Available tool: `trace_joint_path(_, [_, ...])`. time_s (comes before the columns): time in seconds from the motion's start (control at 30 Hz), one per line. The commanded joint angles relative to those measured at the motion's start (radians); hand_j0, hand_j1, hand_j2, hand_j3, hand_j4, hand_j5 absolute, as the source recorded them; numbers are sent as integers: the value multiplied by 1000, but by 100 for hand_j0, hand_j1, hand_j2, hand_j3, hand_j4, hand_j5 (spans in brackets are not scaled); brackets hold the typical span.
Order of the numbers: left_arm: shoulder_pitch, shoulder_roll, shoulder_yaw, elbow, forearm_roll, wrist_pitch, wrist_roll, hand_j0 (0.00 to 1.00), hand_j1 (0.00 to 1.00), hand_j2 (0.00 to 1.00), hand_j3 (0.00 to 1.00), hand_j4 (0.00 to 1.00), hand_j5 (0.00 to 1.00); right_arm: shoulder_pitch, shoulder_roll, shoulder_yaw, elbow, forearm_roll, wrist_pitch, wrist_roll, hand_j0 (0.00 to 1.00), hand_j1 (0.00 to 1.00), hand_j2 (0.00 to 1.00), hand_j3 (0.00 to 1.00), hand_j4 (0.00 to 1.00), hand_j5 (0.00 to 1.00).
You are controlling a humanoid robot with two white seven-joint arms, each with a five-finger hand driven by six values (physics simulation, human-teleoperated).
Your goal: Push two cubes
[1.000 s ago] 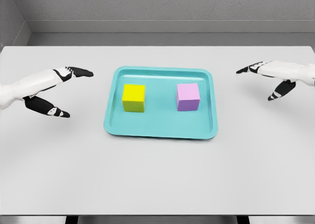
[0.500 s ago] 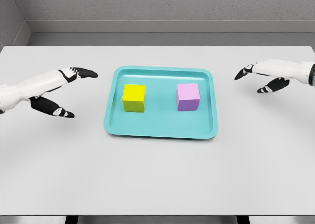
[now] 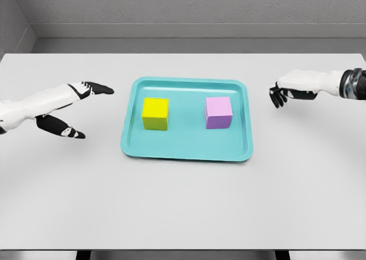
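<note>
Head view, downward over table point(image 3: 183, 203)

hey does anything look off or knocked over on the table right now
Nothing stands out. The yellow cube and purple cube sit flat and apart inside the teal tray, which lies square on the table. Both hands are outside the tray.

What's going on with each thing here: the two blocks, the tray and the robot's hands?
yellow cube: sitting flat in the tray's left half, untouched.
purple cube: sitting flat in the tray's right half, apart from the yellow one, untouched.
teal tray: lying flat on the white table.
left hand: open, fingers spread, left of the tray, holding nothing.
right hand: fingers hanging down, right of the tray, holding nothing.
</note>
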Motion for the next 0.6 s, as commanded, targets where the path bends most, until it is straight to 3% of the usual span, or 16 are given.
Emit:
trace_joint_path(0.0, [-6,-2,11,39,-68,3,0,100,100,100,100,100,100,-3,14,18,-1,0,2,0,14,14,14,14,14,14])
trace_joint_path(0.07, [-80,-43,8,86,-166,3,0,100,100,100,100,100,100,-12,32,41,1,0,2,0,14,14,14,14,14,14])
trace_joint_path(0.13, [-101,-51,5,77,-195,3,0,100,100,100,100,100,100,-20,35,61,4,0,2,0,14,14,14,14,14,14])
trace_joint_path(0.23, [-115,-103,0,82,-382,3,0,100,100,100,100,100,100,-35,49,97,13,0,2,0,14,14,14,14,14,14])
trace_joint_path(0.3, [-127,-141,0,85,-459,3,0,100,100,100,100,100,100,-40,49,101,7,22,2,0,14,14,14,14,14,14])
trace_joint_path(0.37, [-152,-167,0,111,-467,3,0,80,80,80,80,80,80,-57,58,132,4,25,2,0,14,14,14,14,14,14])
trace_joint_path(0.43, [-204,-223,8,269,-553,3,0,74,74,74,74,74,74,-71,72,150,8,28,2,0,14,14,14,14,14,14])
trace_joint_path(0.47, [-210,-229,2,306,-554,3,0,70,70,70,70,70,70,-75,72,152,10,28,2,0,14,14,14,14,14,14])
trace_joint_path(0.57, [-215,-247,5,298,-554,3,0,69,69,69,69,69,69,-83,72,175,10,29,2,0,14,14,14,14,14,14])
